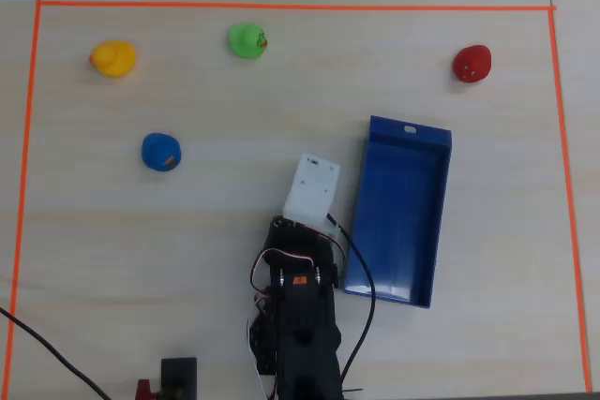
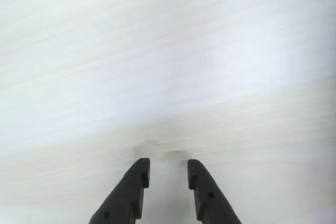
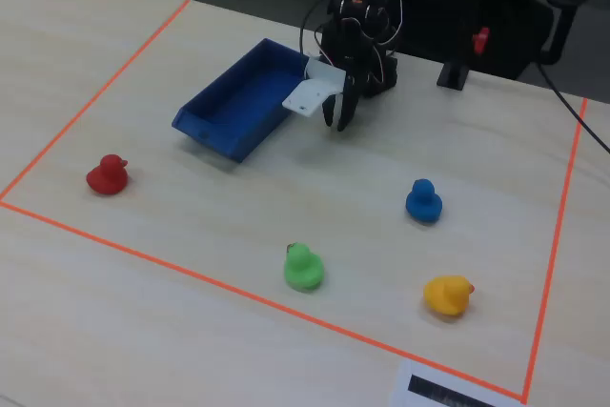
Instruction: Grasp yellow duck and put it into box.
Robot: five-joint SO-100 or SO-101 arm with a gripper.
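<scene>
Overhead view: yellow duck (image 1: 112, 58) sits top left inside the orange tape border (image 1: 281, 7), well apart from the arm (image 1: 298, 325) at bottom centre. Green duck (image 1: 247, 40) is to its right, blue duck (image 1: 160, 152) below it, red duck (image 1: 472, 63) far right. The box (image 1: 397, 213) lies just beside the arm on its right, w/ nothing inside; white mark on its top short wall. From above a white block (image 1: 312, 186) hides the gripper, so no fingers visible there. Wrist view: gripper (image 2: 168, 172) slightly open, a narrow gap btwn two dark fingers (image 2: 131, 190), nothing held, only bare pale table (image 2: 168, 66) under it; no toys or box in frame. Fixed view, from the opposite side: gripper (image 3: 337, 121) points down near the tabletop beside the box (image 3: 243, 102), and yellow duck (image 3: 448, 295) sits near the front right, by a white label sheet (image 3: 448, 393).
</scene>
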